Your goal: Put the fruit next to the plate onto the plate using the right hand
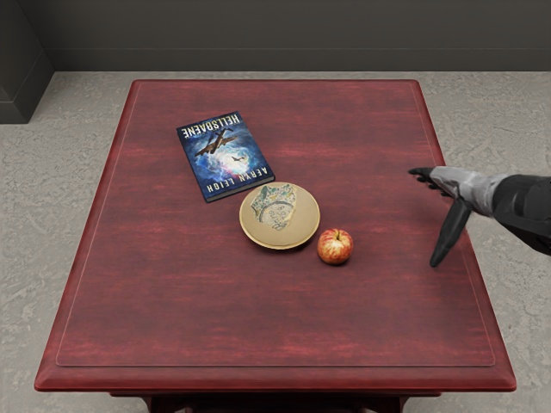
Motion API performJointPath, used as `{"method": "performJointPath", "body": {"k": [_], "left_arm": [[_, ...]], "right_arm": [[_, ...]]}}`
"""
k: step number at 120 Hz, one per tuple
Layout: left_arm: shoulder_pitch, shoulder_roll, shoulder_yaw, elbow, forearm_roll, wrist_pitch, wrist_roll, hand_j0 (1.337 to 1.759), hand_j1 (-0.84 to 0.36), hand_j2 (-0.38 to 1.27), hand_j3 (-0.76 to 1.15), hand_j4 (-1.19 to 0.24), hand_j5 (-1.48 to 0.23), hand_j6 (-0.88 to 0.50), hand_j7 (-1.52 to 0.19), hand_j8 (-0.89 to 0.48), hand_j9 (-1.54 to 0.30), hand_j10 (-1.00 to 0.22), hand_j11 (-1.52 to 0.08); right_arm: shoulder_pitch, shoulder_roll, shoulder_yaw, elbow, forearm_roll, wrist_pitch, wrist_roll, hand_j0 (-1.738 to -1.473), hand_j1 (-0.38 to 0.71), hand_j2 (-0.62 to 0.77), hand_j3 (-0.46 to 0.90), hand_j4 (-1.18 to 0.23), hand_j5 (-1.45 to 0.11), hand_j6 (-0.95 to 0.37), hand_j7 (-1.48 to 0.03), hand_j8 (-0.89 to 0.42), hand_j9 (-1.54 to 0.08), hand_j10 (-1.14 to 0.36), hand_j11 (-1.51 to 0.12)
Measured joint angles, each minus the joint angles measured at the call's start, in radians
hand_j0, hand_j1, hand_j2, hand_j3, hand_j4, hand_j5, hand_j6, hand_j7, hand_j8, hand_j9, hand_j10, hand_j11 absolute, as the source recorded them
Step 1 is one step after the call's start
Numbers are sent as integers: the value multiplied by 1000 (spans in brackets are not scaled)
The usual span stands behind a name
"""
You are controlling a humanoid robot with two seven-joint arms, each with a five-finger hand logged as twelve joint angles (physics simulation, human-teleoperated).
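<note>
- The apple [335, 246] sits upright on the table [258, 318], just beside the near-right edge of the plate [254, 231]. It looks barely apart from the rim, though I cannot tell whether they touch.
- It is likely light, firm and rigid, with a smooth, rounded skin that could slip or roll under a one-sided push.
- The best hold seems to be around its widest part, with the thumb on one side and fingers opposite, coming from above and from the right.
- The right hand [456, 194] hovers over the right side of the table, well apart from the apple. Its fingers are spread and hold nothing, with one digit pointing down and the others reaching left.
- The plate is shallow with a low rim, so the apple probably needs only a small lift and a short carry to the left.
- A book [225, 156] lies at the far left of the plate, close to its rim and away from the hand's path.
- Nothing stands between the hand and the apple. The main risk is nudging the plate, since the fingers on the apple's left side have little room.
</note>
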Motion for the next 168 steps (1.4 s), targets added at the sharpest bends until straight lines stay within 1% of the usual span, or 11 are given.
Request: {"method": "performJointPath", "body": {"k": [25, 48, 71, 114, 144, 168], "left_arm": [[-2, 0, 0, 0, 0, 0, 0, 1658, 349, 0, 0, -1, 0, -1, 0, -1, 0, 0, 0], [-2, 0, 0, 0, 0, 0, 0, 1658, 349, 0, 0, -1, 0, -1, 0, -1, 0, 0, 0], [-5, 0, 1, 0, 0, 0, 0, 1658, 349, 0, 0, -1, 0, -1, 0, -1, 0, 0, 0], [-5, 0, 3, 0, 0, 0, 0, 1658, 349, 0, 0, -1, 0, -1, 0, -1, 0, 0, 0], [-3, 0, 3, 0, 0, 0, 0, 1658, 349, 0, 0, -1, 0, -1, 0, -1, 0, 0, 0], [-3, 0, 3, 0, 0, 0, 0, 1658, 349, 0, 0, -1, 0, -1, 0, -1, 0, 0, 0]], "right_arm": [[-21, 50, -14, 0, -115, -85, 0, -1658, -349, 2, 0, -4, -1, -6, 0, -5, 0, -3, 0], [-77, 90, -17, 0, -203, -135, 0, -1658, -349, 2, 0, -4, -1, -6, 0, -4, 0, -3, 0], [-98, 135, -10, 0, -222, -136, 0, -1658, -349, 2, 0, -3, -1, -5, 0, -4, 0, -3, 0], [-95, 207, 1, 0, -217, -111, 0, -1658, -349, 2, 0, -3, -1, -5, -1, -4, -1, -3, -1], [-99, 245, 1, 0, -220, -118, 0, -1658, -184, -26, 0, -141, -180, -142, -180, -141, -180, -140, -180], [-103, 255, 0, 0, -229, -128, 0, -1658, -102, -39, 0, -210, -270, -211, -269, -210, -270, -209, -270]]}}
